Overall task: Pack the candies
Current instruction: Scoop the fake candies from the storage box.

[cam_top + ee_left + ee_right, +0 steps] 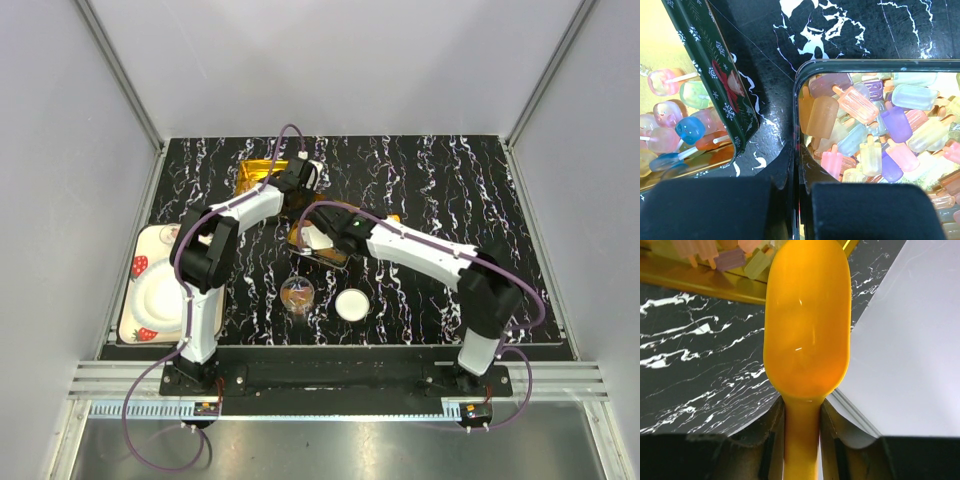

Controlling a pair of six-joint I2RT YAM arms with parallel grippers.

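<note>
The left gripper [795, 212] was pinched shut on the dark rim of a tin [880, 64] that filled the right of the left wrist view and was heaped with the candies [865, 125]. A second tin [715, 65] sat just beside it at the left, holding lollipop-shaped pieces. The right gripper [802, 435] was clamped narrowly on the handle of an orange scoop [807, 325], whose bowl was empty over the counter [700, 365].

Digging the scoop in too steeply could shove the tin against the left gripper's hold, or flick pieces over the rim onto the counter.

A white surface [910, 340] at the right of the right wrist view could not be identified. In the overhead view the arms covered much of both tins.
</note>
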